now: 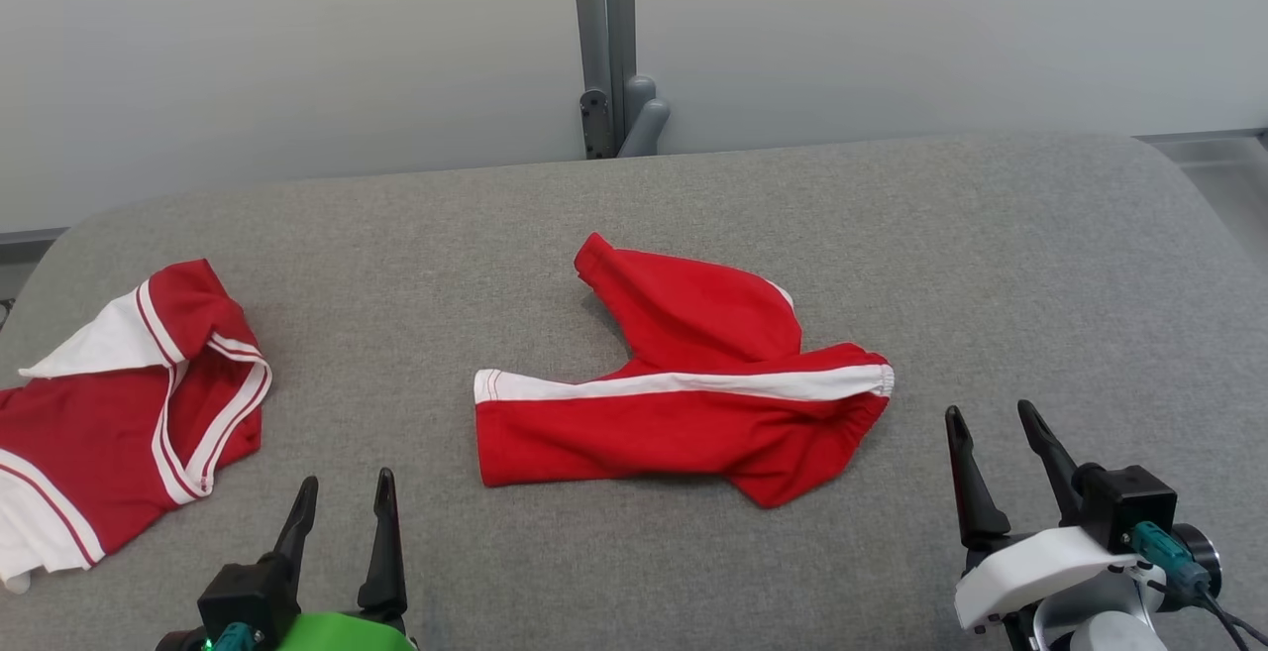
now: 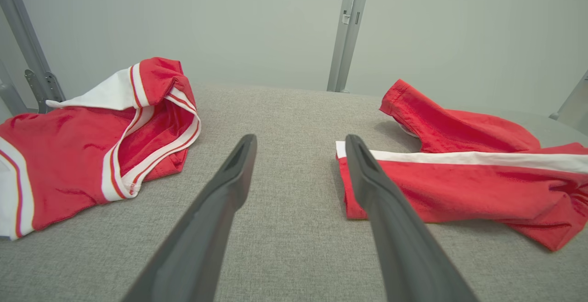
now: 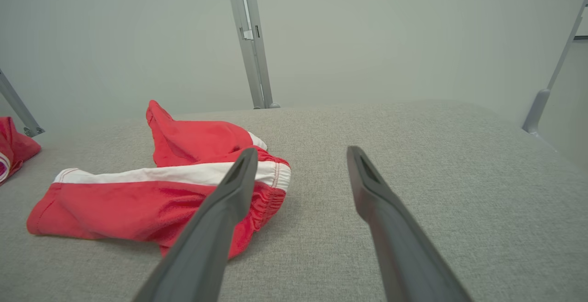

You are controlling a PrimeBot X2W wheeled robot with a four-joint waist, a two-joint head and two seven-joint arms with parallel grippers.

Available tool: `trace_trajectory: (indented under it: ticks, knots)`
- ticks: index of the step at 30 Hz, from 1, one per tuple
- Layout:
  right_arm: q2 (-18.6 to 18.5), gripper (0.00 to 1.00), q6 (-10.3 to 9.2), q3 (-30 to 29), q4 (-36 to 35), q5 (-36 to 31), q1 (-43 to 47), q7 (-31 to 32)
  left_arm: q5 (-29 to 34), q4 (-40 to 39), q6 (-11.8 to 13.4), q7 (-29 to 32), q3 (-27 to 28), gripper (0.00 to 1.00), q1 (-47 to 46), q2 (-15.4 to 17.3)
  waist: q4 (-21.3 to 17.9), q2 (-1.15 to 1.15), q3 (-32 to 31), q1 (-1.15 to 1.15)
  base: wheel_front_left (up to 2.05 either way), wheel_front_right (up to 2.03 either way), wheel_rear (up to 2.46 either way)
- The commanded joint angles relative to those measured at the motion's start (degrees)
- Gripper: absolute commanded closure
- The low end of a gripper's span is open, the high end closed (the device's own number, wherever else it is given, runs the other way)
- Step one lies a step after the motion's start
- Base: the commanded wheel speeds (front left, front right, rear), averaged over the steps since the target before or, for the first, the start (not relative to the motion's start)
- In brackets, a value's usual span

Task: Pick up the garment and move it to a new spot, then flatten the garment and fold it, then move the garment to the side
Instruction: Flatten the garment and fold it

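The garment [image 1: 684,413], a pair of red shorts with a white side stripe, lies crumpled in the middle of the grey padded table [image 1: 693,195]. One leg is bunched up toward the back and the elastic waistband points right. My left gripper [image 1: 347,478] hovers open near the front edge, left of the shorts' leg hem. In the left wrist view the shorts [image 2: 459,187] lie just right of that gripper [image 2: 299,139]. My right gripper [image 1: 991,408] stands open, a short way right of the waistband. The right wrist view has the shorts [image 3: 138,201] behind the left finger of this gripper [image 3: 301,150]. Neither gripper holds anything.
A second red and white garment [image 1: 119,403], a top with striped trim, lies rumpled at the table's left edge, and it also appears in the left wrist view [image 2: 82,155]. A grey metal post [image 1: 609,47] stands behind the table against a pale wall. Bare table surface stretches to the right.
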Motion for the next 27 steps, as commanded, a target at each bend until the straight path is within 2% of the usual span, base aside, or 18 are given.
trace_trajectory:
  ticks: [1,10,21,27]
  knots:
    - [0.0,0.00,-0.06,-0.3,-0.3,0.0,0.8,0.0,0.6,-0.2,0.0,0.0,0.3,0.00,1.0,0.2,0.2,0.00,0.0,0.00,0.00,0.00,0.00]
    - [0.2,0.00,-0.06,-0.4,-0.2,-0.1,0.6,0.0,1.2,0.0,-0.3,0.0,-0.8,0.00,0.7,0.2,0.4,0.00,1.3,0.00,0.00,0.00,0.00]
    - [-0.5,0.00,-0.06,0.5,0.4,1.9,-5.1,0.0,-7.3,4.7,-2.8,0.0,-6.1,0.00,-10.1,0.2,-0.2,0.00,10.5,0.00,0.00,0.00,0.00]
    - [-1.1,0.00,-0.06,3.6,2.0,8.6,-9.0,0.0,-11.7,9.0,-3.2,0.0,-8.8,0.00,-16.8,0.2,-1.2,0.00,14.1,0.00,0.00,0.00,0.00]
